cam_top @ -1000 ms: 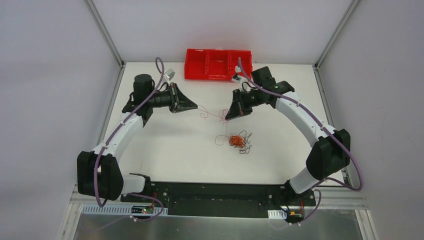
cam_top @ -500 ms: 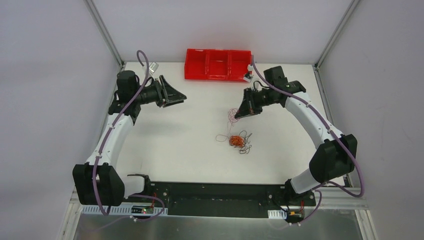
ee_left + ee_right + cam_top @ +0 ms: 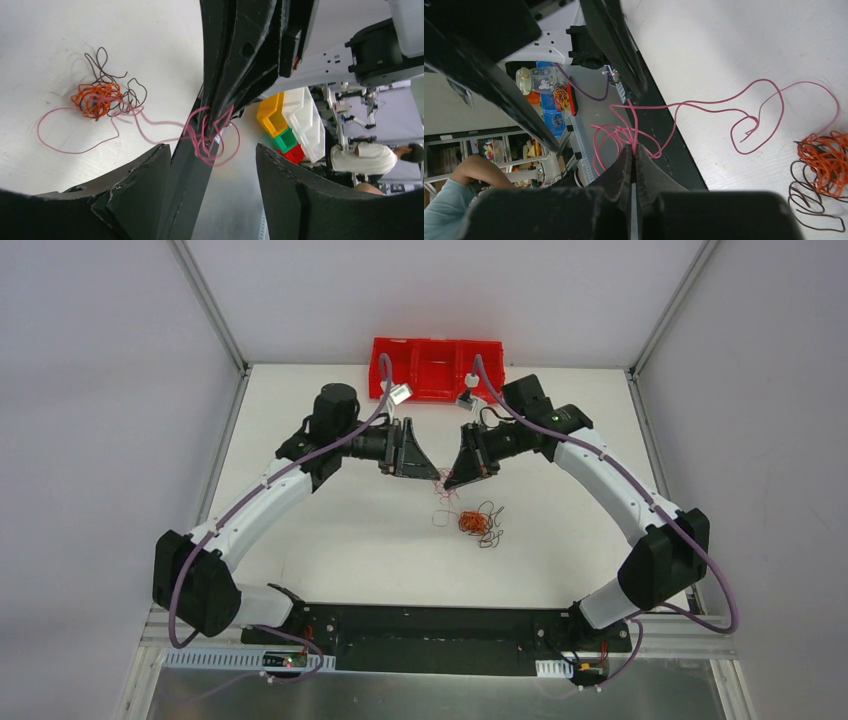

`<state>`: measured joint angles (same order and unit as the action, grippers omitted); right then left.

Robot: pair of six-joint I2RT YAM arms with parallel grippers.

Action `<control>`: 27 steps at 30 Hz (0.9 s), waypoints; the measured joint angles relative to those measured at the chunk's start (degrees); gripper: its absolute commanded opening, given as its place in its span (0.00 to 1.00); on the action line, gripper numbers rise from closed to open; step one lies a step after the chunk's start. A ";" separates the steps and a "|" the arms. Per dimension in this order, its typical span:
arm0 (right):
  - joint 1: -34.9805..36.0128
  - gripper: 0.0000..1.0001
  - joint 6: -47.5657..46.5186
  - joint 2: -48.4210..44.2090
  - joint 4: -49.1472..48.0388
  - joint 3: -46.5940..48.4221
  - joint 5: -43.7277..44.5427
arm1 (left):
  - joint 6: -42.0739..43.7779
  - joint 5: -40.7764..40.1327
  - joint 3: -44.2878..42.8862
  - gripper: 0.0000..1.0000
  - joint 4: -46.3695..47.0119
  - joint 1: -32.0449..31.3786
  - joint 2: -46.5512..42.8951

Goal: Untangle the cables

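Pink cable inside right pincer

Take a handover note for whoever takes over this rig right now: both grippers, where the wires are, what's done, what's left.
Grippers: left gripper open, empty, facing the right gripper, which is shut on a bunch of the thin pink wire above the white table.
Wires: the pink wire trails down to the orange wire coil on the table, thin black wire looped around it.
Done: pink mostly drawn out.
Left: free its far part from the coil, then part orange from black.
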<state>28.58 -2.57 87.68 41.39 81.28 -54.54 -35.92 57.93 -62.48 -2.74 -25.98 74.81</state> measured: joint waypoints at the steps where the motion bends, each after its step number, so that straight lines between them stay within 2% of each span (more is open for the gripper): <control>1: 0.59 0.00 0.24 0.09 -0.17 0.17 -0.11 | 0.42 0.00 -0.66 0.56 0.11 -1.20 1.18; 4: 1.81 0.02 0.81 0.68 -0.70 0.90 -0.44 | 1.09 0.02 -0.98 0.29 0.15 -3.67 2.93; 6: 2.12 0.05 1.22 1.20 -0.87 1.31 -0.70 | 1.70 0.00 -0.98 0.04 -0.17 -4.52 3.37; 7: 2.12 0.06 1.42 1.27 -0.63 1.38 -1.22 | 2.36 -0.39 -0.98 0.00 -0.66 -4.70 3.41; 14: 1.90 0.07 0.13 1.20 -1.38 1.03 1.55 | 3.41 -1.27 -1.05 0.00 -2.51 -2.73 2.64; 20: -0.46 0.08 -2.25 1.44 -2.38 -2.49 8.81 | 2.95 -0.92 -3.91 0.00 -3.87 0.04 1.68; 24: -2.86 0.00 -3.56 1.97 -1.97 -3.72 12.17 | 2.89 -0.48 -6.91 0.00 -3.96 1.27 -0.52; 27: -3.65 0.00 -4.70 1.90 -1.92 -4.07 12.61 | 2.91 0.09 -8.33 0.00 -4.22 3.28 -1.90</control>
<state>24.93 -7.27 89.58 39.46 77.21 -41.93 -33.01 58.02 -70.81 -6.96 -22.70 72.90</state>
